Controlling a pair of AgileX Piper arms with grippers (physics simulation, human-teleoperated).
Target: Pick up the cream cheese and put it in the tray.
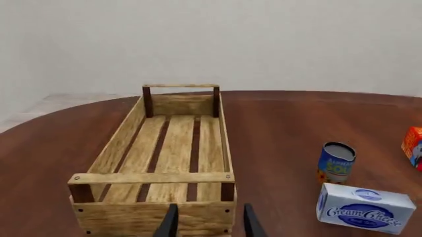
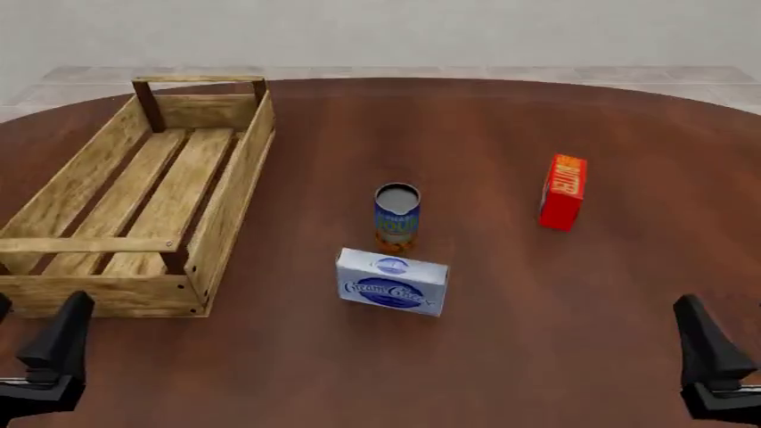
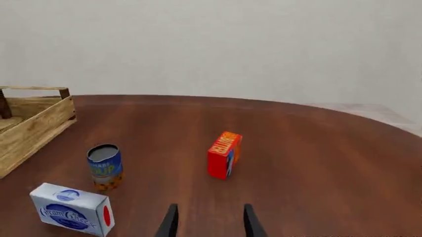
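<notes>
I read "Cream Cheese" in white script on the blue oval of the cream cheese (image 1: 364,208) box, near the middle of the table, while the yellow lettering on the can (image 1: 335,162) and the orange lettering on the red box (image 3: 224,154) stay too blurred for me.
</notes>
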